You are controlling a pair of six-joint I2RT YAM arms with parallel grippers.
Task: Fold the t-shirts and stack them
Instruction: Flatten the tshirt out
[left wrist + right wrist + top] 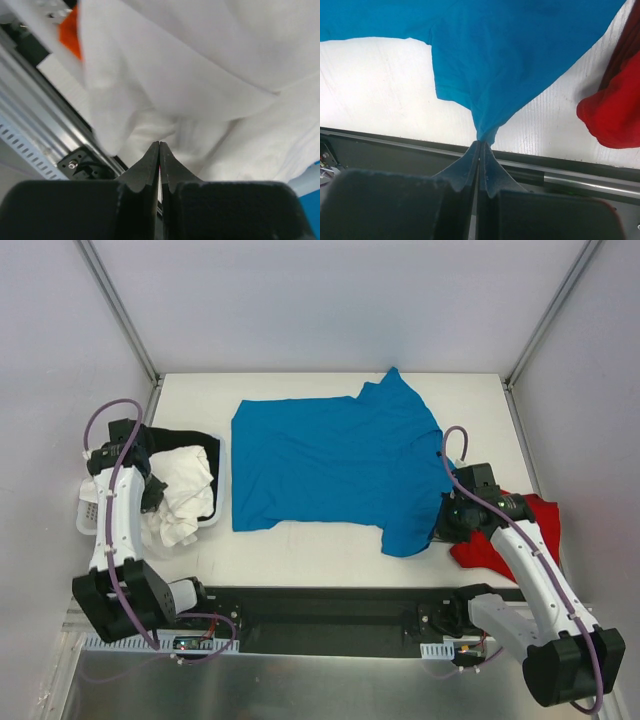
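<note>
The white rectangular counter (330, 550) carried a turquoise-blue cotton t-shirt (330, 465) across its middle. The shirt was spread mostly flat and lay sideways. Its straight hem was at the left, one short sleeve pointed to the far side and the other to the near side.

Just left of that t-shirt's hem sat a white plastic basket (88, 515). A crumpled white cloth garment (185, 485) was heaped in it and spilled over its near rim. A black cloth garment (185, 437) lay at the basket's far end, beside the t-shirt's far-left corner.

Right of the turquoise-blue t-shirt's near sleeve lay a bunched plain red cotton t-shirt (545, 512), partly hidden under the white right arm. In the right wrist view a strip of bare counter separated the two shirts.

The right gripper (480, 147) was at the near-right edge of the turquoise-blue t-shirt. Its fingers were pressed together on the fabric by the near sleeve, which was drawn up into a narrow point between the tips.

The left gripper (159, 147) was well left of the turquoise-blue t-shirt, over the basket. Its fingers were pressed together, with folds of the white garment just beyond the tips. Whether any cloth was caught between them could not be told.
</note>
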